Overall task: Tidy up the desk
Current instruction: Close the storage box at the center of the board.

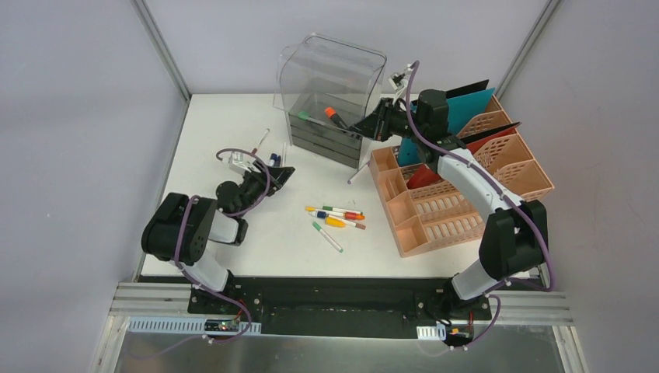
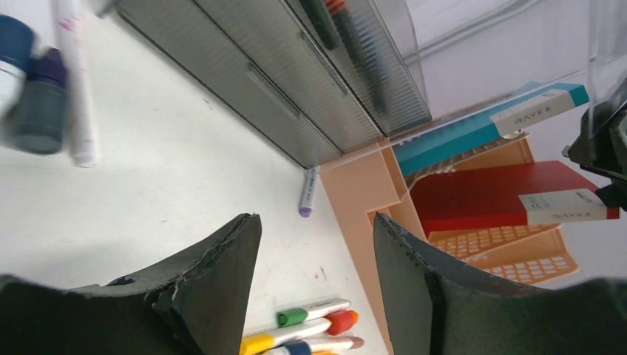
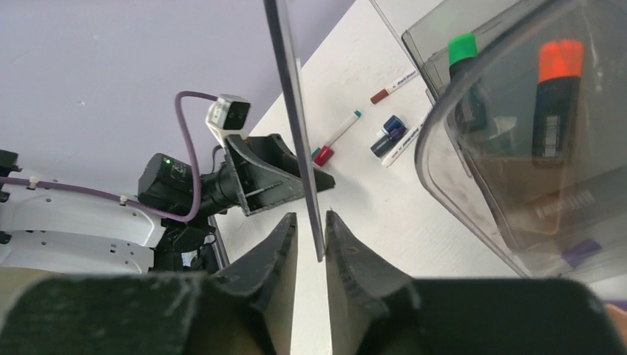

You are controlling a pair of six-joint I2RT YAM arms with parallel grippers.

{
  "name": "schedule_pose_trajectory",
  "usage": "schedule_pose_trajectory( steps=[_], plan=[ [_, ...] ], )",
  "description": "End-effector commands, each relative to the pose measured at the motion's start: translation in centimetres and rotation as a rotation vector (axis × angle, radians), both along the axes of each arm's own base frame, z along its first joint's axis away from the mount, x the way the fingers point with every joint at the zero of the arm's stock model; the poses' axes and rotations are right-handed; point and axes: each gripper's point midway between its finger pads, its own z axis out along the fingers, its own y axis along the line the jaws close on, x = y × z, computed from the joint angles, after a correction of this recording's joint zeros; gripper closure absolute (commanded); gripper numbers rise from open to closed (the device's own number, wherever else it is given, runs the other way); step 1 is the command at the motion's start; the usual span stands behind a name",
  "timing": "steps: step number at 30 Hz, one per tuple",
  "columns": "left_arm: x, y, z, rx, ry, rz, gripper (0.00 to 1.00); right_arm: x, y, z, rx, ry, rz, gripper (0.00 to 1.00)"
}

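Little is done: two markers [image 3: 556, 103] stand in the drawer box [image 1: 330, 85] at the far side of the desk [image 1: 280, 245] before the arms; many pens [image 1: 339, 218] lie loose on it; the left gripper [image 2: 316, 218] is spread and empty; the right gripper [image 3: 310, 218] is narrow around a thin panel [image 3: 294, 111], and whether it pinches I cannot tell.

Teal flat folder's white end label [image 2: 538, 112]: bore grey capitals that looked like "RAVE", seen at a slant. A small mark after them could not be read.
Red flat folder's white end label [image 2: 563, 208]: carried the same "RAVE" lettering, fainter.
Brown-capped white marker [image 3: 395, 83]: had dark print along its barrel, too small to read.
Orange-capped black marker [image 3: 553, 100]: showed a pale printed patch, illegible.
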Motion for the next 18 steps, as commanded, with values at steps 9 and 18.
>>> schedule_pose_trajectory(
  steps=[9,18],
  plan=[
    [-2.9,5.0,3.3,0.333,-0.104,0.101,0.19,-2.9,-3.1,-2.2,-0.229,-0.088,-0.004,0.31],
    [-5.6,4.7,6.9,0.271,-0.199,0.099,0.01,-6.7,-5.6,-3.8,-0.383,-0.162,0.094,0.20]
  ],
)
